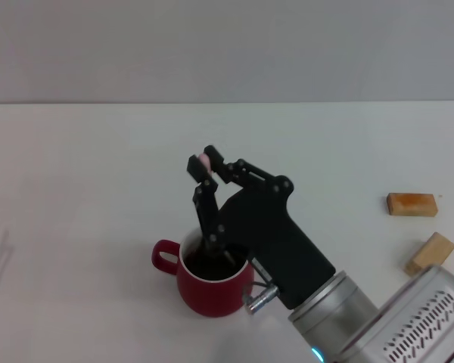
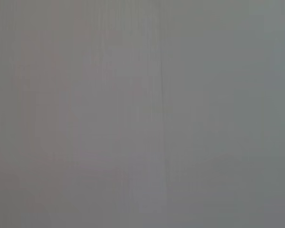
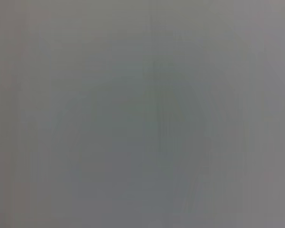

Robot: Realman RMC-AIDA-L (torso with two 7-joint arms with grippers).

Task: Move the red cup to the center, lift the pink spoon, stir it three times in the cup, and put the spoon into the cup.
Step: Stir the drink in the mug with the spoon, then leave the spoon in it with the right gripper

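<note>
Desk (image 1: 76, 166), white and broad, fills most of the head view, and the two wrist views give only a flat grey blur with nothing to tell apart. Going from the left of the frame, the first thing met is the red cup (image 1: 212, 291), standing upright low and a little left of centre, its loop handle pointing toward the left edge of the frame and its white inside holding dark liquid. Directly above the cup's mouth hangs the right claw (image 1: 203, 172), its black linkage reaching up and left from the silver wrist at the lower right corner. The claw is clenched on the pink spoon (image 1: 203, 160), of which only the pale pink end of the handle shows as a small spot between the fingertips. Below that spot the spoon's shaft cannot be told apart from the dark claw finger that passes above and in front of the cup, so its long axis appears near upright, handle end up and bowl end down in the liquid, though the bowl itself is hidden. Farther right, well apart from the cup, two tan wooden blocks lie on the desk: an orange-brown block (image 1: 412, 204) and, just below it near the right edge, a paler block (image 1: 430, 253) lying at a slant. The left claw is nowhere in view.
</note>
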